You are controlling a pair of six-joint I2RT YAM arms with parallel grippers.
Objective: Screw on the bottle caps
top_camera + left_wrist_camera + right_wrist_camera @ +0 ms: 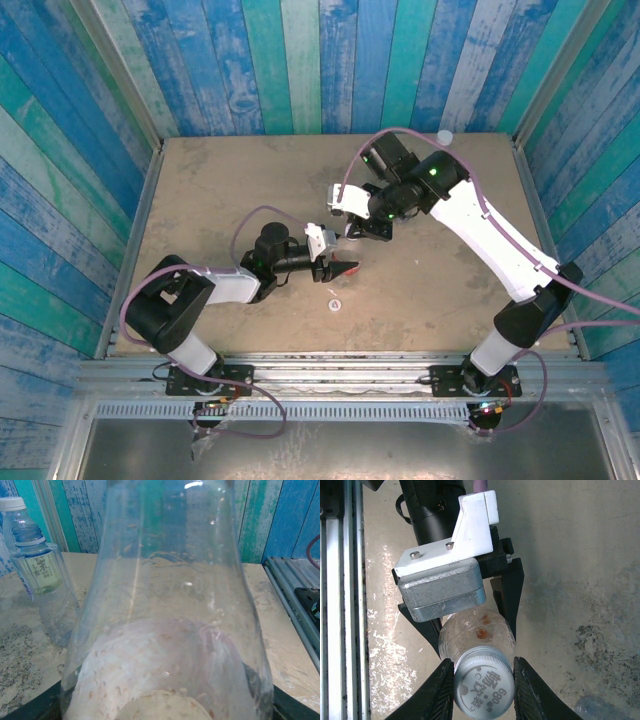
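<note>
Right gripper (483, 680) pinches ribbed grey cap (484, 689) — left gripper (342, 268) clamps smooth clear bottle (170, 605).

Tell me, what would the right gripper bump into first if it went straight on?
The white cap, pinched between the right gripper's fingers. Pushing on would probably press it onto the clear bottle that the left gripper holds, though depth is hard to judge.

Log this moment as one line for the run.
step: capping | left gripper: holding clear bottle | right gripper: closed on white cap atop bottle mouth | tightness: cannot tell
</note>
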